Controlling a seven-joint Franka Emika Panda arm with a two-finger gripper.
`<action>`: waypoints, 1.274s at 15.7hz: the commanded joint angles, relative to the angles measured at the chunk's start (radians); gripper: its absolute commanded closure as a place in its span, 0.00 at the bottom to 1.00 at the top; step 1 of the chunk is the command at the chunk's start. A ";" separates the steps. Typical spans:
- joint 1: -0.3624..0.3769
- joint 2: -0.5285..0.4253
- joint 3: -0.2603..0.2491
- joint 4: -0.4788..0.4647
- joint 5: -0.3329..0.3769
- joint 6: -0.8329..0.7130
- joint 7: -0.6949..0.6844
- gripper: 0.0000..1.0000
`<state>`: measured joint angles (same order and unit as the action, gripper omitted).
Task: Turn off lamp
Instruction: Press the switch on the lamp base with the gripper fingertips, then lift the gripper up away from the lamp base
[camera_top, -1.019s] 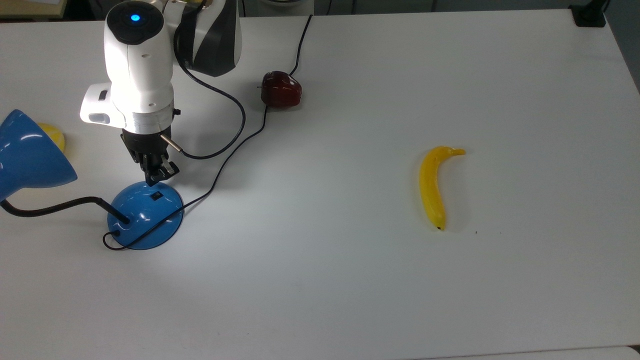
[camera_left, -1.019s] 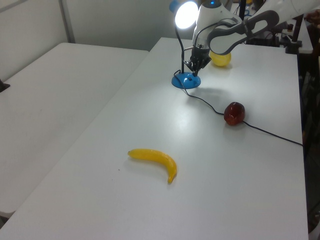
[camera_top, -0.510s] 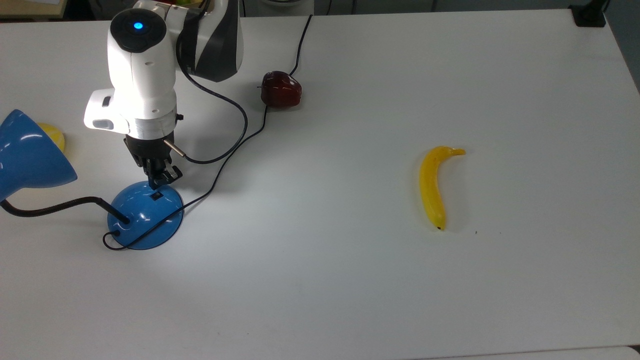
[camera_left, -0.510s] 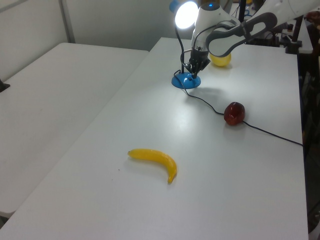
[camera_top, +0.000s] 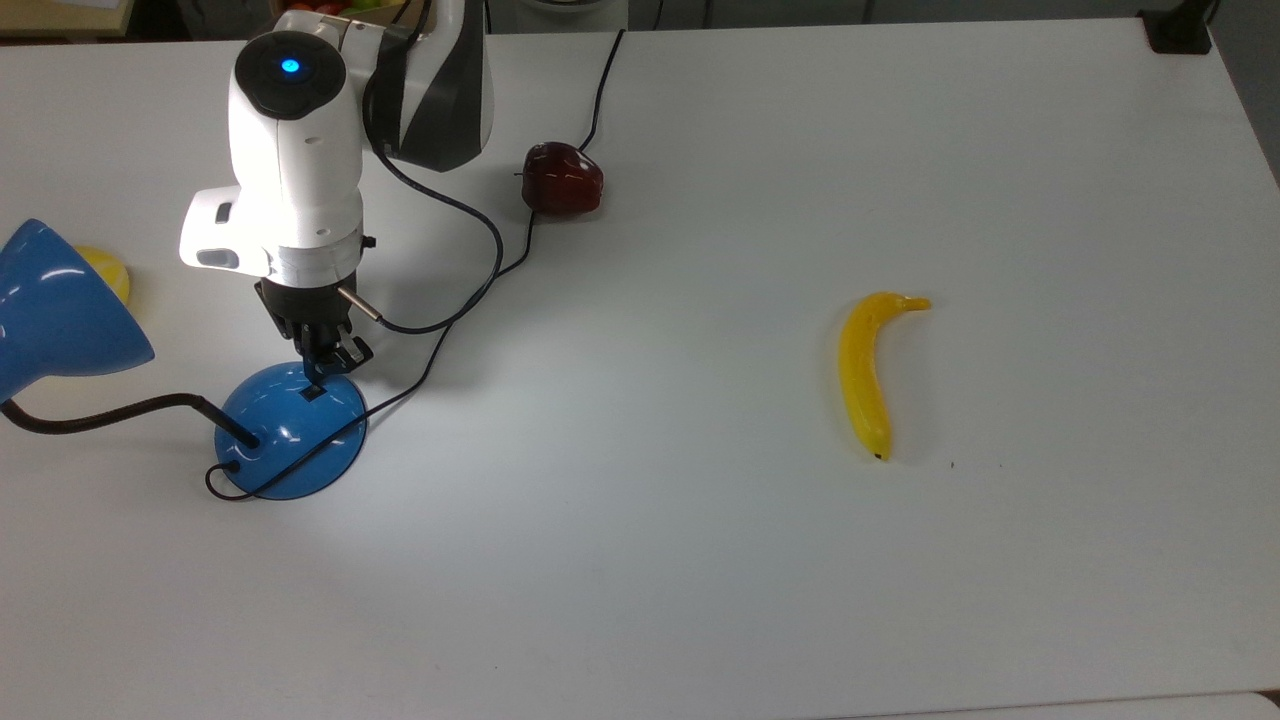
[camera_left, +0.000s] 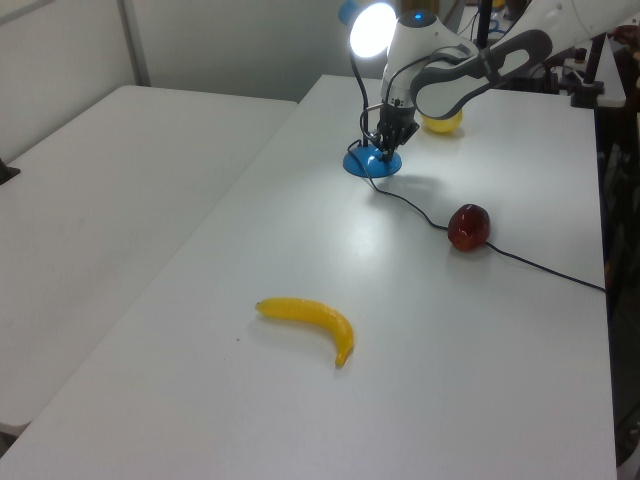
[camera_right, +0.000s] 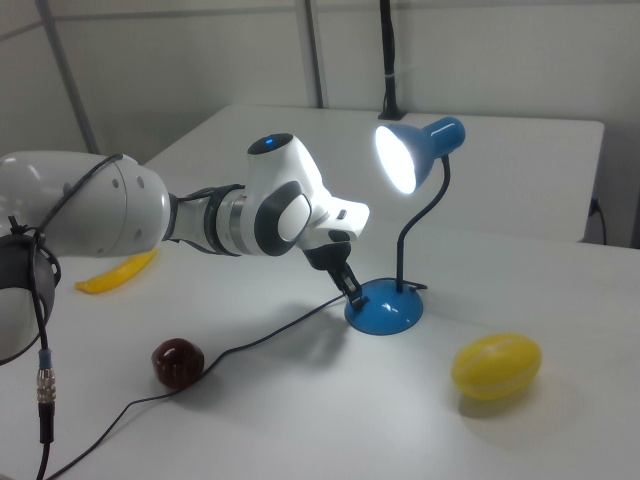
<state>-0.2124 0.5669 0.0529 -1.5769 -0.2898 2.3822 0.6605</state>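
Since a second ago our hand (camera_top: 320, 372) has crept toward the top view's right and down, its tips now at the small black switch (camera_top: 312, 393) on the lamp (camera_top: 290, 430) base. The fingers look pinched together, holding nothing. The lamp stands on the top view's left, bulb lit. We should press straight down on the switch, gently, so the base doesn't slide. Farther off lie the banana (camera_top: 866, 372) and apple (camera_top: 562, 178).
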 joint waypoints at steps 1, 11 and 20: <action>0.013 0.016 -0.008 0.021 -0.026 0.022 0.039 1.00; 0.033 0.037 -0.008 0.009 -0.069 0.014 0.045 1.00; 0.030 0.031 -0.008 0.008 -0.078 0.005 0.044 1.00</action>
<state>-0.1945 0.5815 0.0523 -1.5677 -0.3532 2.3822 0.6772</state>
